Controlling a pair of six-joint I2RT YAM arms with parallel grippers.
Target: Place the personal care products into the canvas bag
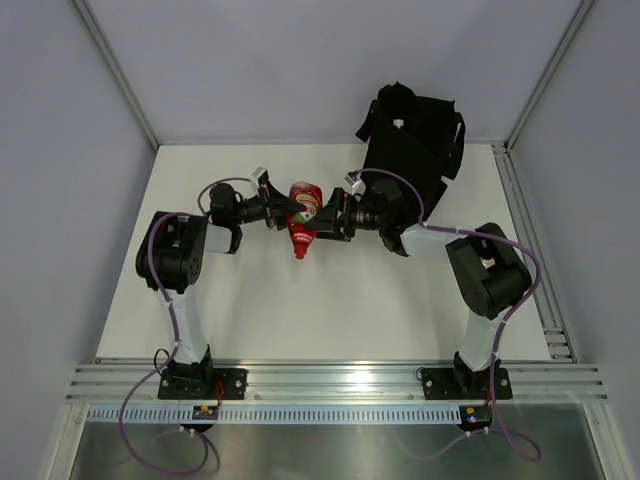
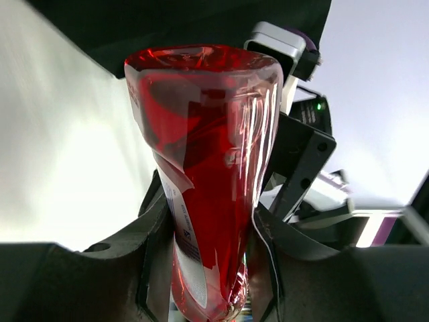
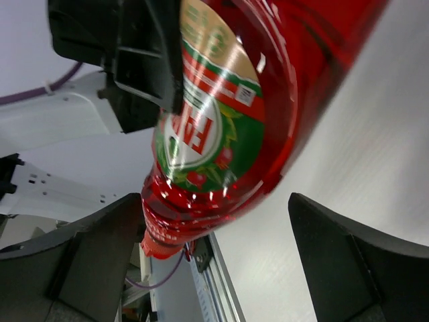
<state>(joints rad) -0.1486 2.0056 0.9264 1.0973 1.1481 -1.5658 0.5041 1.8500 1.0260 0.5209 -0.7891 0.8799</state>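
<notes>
A red see-through tube-like bottle (image 1: 303, 225) with a green and red label and a red cap hangs above the middle of the table, cap toward the near side. My left gripper (image 1: 285, 218) is shut on it; in the left wrist view both fingers (image 2: 155, 225) press the bottle (image 2: 208, 168). My right gripper (image 1: 322, 222) faces it from the right. In the right wrist view the gripper (image 3: 214, 201) is open, its jaws wide on either side of the bottle (image 3: 221, 114). The black canvas bag (image 1: 410, 130) stands at the back right. No other toiletries show.
The white table (image 1: 330, 320) ends at a metal rail (image 1: 340, 385) at the near edge. Grey walls enclose the back and both sides. The right arm's forearm lies just in front of the bag.
</notes>
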